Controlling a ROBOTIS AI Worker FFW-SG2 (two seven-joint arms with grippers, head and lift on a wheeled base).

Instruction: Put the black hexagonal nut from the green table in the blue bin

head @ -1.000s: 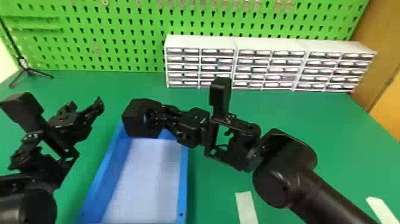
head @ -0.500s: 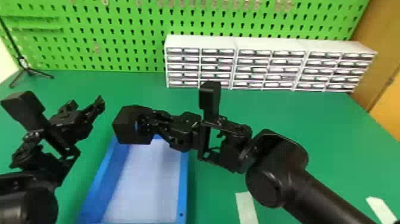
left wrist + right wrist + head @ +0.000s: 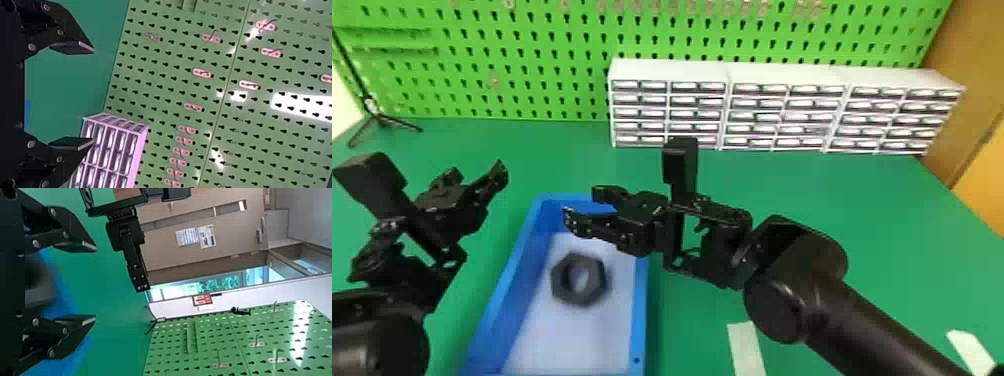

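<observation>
Over the far end of the blue bin (image 3: 639, 320), my right gripper (image 3: 582, 202) stands open, its fingers parted. Just below it the black hexagonal nut (image 3: 559, 292) shows blurred, within the bin's outline; whether it touches the floor I cannot tell. In the right wrist view my right gripper (image 3: 92, 284) has a wide gap, with the blurred nut (image 3: 39, 282) beyond the finger bases. My left gripper (image 3: 479, 172) is parked left of the bin, open and holding nothing; the left wrist view shows that gripper (image 3: 92, 94) with its fingers apart.
White drawer units (image 3: 672, 70) stand at the back of the green table (image 3: 857, 200), before a green pegboard (image 3: 532, 60). A small black tripod (image 3: 377, 117) is at the back left. White strips (image 3: 746, 347) lie right of the bin.
My right gripper has opened, and the nut, held between its fingers before, has come away downward over the bin. The right arm had shifted slightly left. The left arm keeps still.
</observation>
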